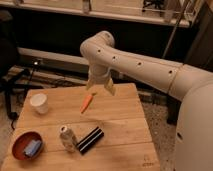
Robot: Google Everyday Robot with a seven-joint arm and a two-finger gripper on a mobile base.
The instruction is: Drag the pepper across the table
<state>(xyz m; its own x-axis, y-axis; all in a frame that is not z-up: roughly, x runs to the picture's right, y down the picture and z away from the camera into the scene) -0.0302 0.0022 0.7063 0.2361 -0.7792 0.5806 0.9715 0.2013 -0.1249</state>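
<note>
- Behind the light wooden worktop (120, 112) runs a dark wall with a pale ledge.
- The pepper (87, 103) lies slantwise toward the far edge, right of the white cup (39, 103) and well apart from the can (67, 137).
- The end effector (101, 90) hangs well above the pepper's upper end, prongs spread, pinching nothing; they do not touch it.
- By my reading the drag has not begun: contact and the whole pull remain.

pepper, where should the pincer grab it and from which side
Grip the pepper across its thicker far half, coming straight down from above. It lies flat on the table, slender and tapering toward the near end, so only its narrow width fits between the jaws. The pincer hangs open well above that far end.
</note>
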